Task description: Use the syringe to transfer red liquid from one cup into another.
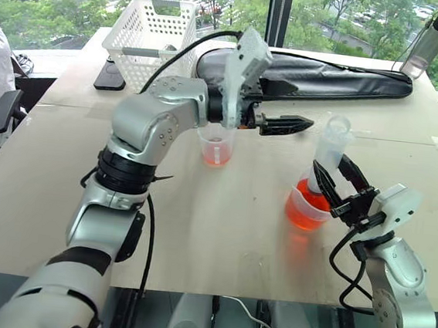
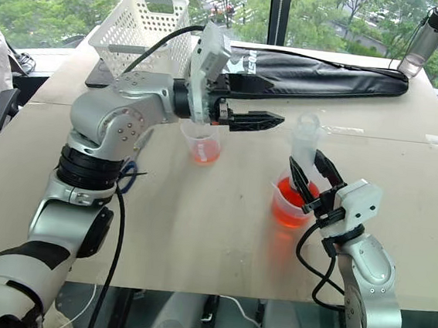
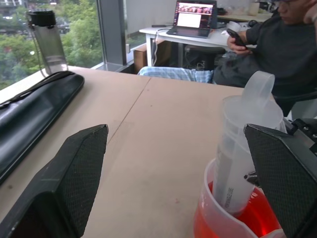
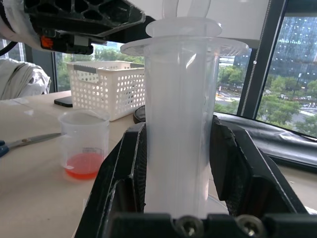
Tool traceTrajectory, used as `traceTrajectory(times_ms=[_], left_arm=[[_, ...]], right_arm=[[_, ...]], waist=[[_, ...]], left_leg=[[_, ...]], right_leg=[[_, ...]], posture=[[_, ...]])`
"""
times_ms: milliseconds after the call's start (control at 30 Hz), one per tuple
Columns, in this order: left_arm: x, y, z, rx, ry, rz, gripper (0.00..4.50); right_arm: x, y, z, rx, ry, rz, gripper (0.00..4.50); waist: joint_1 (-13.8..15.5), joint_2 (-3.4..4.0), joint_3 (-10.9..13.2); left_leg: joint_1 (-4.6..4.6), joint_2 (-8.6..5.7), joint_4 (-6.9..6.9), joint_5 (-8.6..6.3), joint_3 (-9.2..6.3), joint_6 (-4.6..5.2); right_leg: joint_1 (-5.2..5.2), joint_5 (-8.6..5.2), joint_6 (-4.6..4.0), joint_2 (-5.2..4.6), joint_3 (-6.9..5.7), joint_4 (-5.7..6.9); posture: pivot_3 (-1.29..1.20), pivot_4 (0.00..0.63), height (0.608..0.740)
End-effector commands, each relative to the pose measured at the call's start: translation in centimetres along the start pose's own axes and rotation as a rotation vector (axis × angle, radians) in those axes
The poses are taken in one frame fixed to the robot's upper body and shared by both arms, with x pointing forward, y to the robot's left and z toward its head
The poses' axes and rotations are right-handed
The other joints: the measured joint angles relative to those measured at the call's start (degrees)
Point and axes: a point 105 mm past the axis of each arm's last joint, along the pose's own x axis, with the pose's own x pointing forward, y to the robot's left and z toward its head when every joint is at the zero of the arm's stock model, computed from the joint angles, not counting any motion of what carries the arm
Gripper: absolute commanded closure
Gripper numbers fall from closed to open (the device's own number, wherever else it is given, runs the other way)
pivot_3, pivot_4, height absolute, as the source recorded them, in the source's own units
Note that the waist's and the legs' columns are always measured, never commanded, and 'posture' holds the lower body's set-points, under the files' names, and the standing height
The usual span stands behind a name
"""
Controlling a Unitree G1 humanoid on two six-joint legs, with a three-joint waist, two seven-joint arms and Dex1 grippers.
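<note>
The left eye view shows a white basket [image 1: 153, 30] and a dark phone [image 1: 111, 77] at the far left of the bench [image 1: 220, 234], a long black bag [image 1: 328, 75] behind, and a bottle [image 1: 431, 43] at the far right corner. The left hand [image 1: 299, 125] reaches level across the bench above the narrow cup [image 1: 216, 144], its fingers spread wide and empty. That cup holds a little red liquid [image 1: 216, 154]. Further right, the right hand [image 1: 333, 183] is clamped on the syringe [image 1: 331, 148], which stands upright in the wide beaker [image 1: 308, 207] of red liquid.
</note>
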Motion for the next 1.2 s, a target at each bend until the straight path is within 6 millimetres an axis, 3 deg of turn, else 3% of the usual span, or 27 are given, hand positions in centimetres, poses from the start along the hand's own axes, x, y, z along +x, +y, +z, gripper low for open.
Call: traceTrajectory(times_ms=[33, 633, 967, 1200], left_arm=[[0.4, -0.5, 1.7, 0.063, -0.035, -0.031, 0.0], [3.4, -1.6, 1.2, 0.299, -0.028, -0.033, 0.0], [4.0, -2.0, 1.1, 0.351, -0.044, -0.05, 4.47], [4.3, -2.6, 1.5, 0.356, -0.08, -0.08, 4.5]], right_arm=[[0.0, 0.2, 0.9, -0.031, -0.029, 0.001, 3.1], [0.3, 0.3, 1.0, -0.037, -0.02, -0.011, 3.1], [0.5, 0.6, 1.2, -0.013, -0.033, -0.028, 3.1], [0.5, 0.7, 0.9, 0.002, -0.016, -0.028, 3.1]], waist=[[-0.01, 0.0, 0.0], [-0.09, 0.0, -0.01], [-0.04, -0.01, -0.01], [-0.01, -0.01, -0.01]], left_leg=[[0.0, 0.0, 0.0, 0.0, 0.0, 0.0], [0.01, 0.0, 0.02, 0.0, 0.01, 0.0], [0.01, 0.0, 0.04, 0.0, 0.02, 0.01], [0.01, 0.0, 0.04, 0.0, 0.02, 0.01]], right_leg=[[0.0, 0.0, 0.0, -0.01, 0.0, 0.0], [0.01, 0.0, 0.0, -0.01, 0.03, 0.02], [0.01, 0.0, 0.0, 0.01, 0.04, 0.03], [0.01, 0.0, 0.0, 0.05, 0.03, 0.04]], posture=[[0.0, 0.15, 0.724], [0.0, 0.15, 0.724], [0.0, 0.15, 0.724], [0.0, 0.15, 0.724]])
